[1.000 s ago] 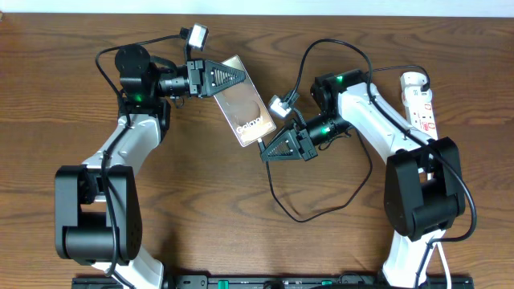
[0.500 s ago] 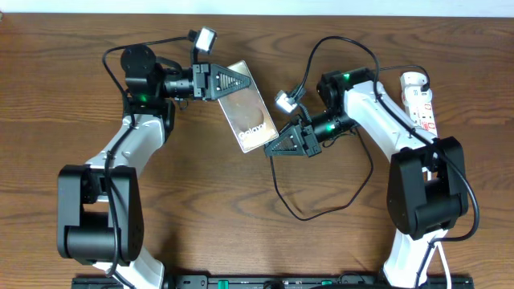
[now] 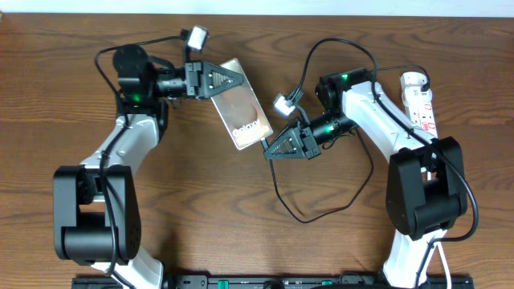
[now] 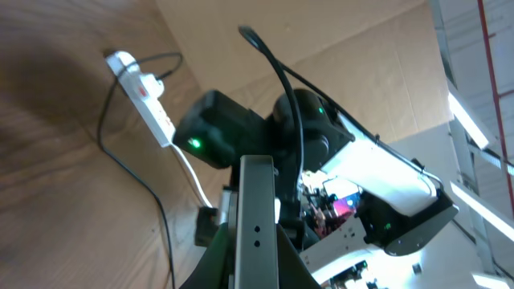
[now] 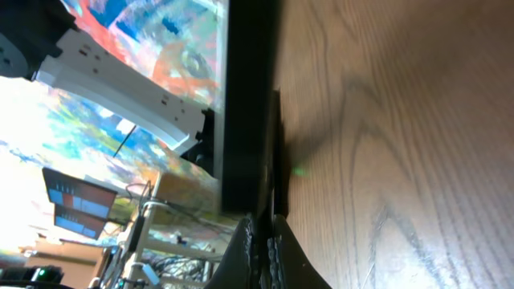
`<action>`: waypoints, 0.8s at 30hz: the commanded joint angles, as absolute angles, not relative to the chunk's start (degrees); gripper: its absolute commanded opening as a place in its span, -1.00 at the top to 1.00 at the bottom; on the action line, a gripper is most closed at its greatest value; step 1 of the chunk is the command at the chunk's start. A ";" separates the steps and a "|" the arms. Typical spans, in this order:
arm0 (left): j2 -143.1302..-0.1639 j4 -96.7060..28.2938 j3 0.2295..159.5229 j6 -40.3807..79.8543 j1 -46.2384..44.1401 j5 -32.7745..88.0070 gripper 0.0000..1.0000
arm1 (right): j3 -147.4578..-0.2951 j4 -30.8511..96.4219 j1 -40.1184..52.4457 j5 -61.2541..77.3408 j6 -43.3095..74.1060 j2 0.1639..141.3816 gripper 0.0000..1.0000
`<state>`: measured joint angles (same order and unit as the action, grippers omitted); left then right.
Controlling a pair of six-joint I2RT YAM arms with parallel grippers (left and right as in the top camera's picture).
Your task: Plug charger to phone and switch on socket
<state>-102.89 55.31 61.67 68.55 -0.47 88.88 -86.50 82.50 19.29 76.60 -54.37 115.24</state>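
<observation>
Left end effector (image 3: 230, 78) clamps the phone (image 3: 247, 117); right end effector (image 3: 268, 152) pinches the charger (image 3: 307, 221) beside it

Overhead: we look straight down on the table (image 3: 201, 217), far enough off that both arms fit whole, bases at the bottom edge.

Left wrist: we sit close behind the left gripper (image 3: 239, 77), sighting along the phone (image 4: 257, 209) edge-on, across the table toward the right arm (image 4: 385, 172). View heavily rolled, wood filling the left side.

Right wrist: we sit close behind the right gripper (image 3: 268, 154), nearly skimming the wood, phone edge very near, room beyond at left. Also rolled.

Overhead and left wrist share the socket (image 4: 143, 95), the charger (image 3: 303, 219) cable and the right arm. All three share phone and table.
</observation>
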 commanded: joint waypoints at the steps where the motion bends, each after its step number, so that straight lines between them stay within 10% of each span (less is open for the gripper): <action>1: -102.28 55.61 63.13 68.66 1.32 90.02 0.85 | -87.09 83.15 20.32 75.09 -54.24 115.44 0.98; 24: -102.28 55.61 63.11 66.78 -0.84 90.04 0.86 | -87.09 83.09 20.69 75.55 -54.26 115.44 0.98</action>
<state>-102.89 55.31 61.67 68.03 -0.82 88.90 -86.50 83.05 20.45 74.70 -54.39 115.24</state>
